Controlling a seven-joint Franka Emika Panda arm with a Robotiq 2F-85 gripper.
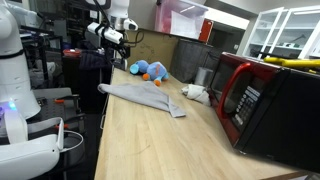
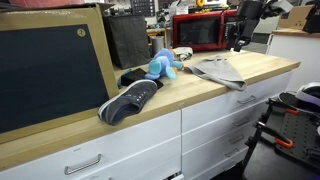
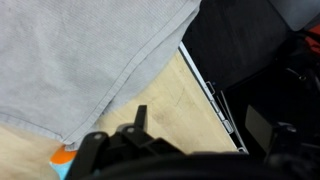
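Wrist view: a grey cloth (image 3: 90, 55) lies spread on the wooden counter (image 3: 170, 105). Its hem runs slantwise near the counter's edge, right below the camera. One dark finger (image 3: 140, 120) pokes up at the bottom of this view. The jaws appear to stand apart, with nothing between them.

In an exterior view the gripper (image 1: 113, 37) hangs above the cloth's end, clear of the fabric. A blue plush (image 1: 150, 70) sits just beyond the cloth, and a red microwave (image 1: 265, 100) stands well apart. A dark shoe (image 2: 130, 100) rests farther along the counter.

The cloth looks light, soft and limp, and not fragile. It would likely sag and trail from any single hold. Where it lies flat there is little to grip, so a pinch at the hem, a corner or a raised wrinkle seems the surest place.
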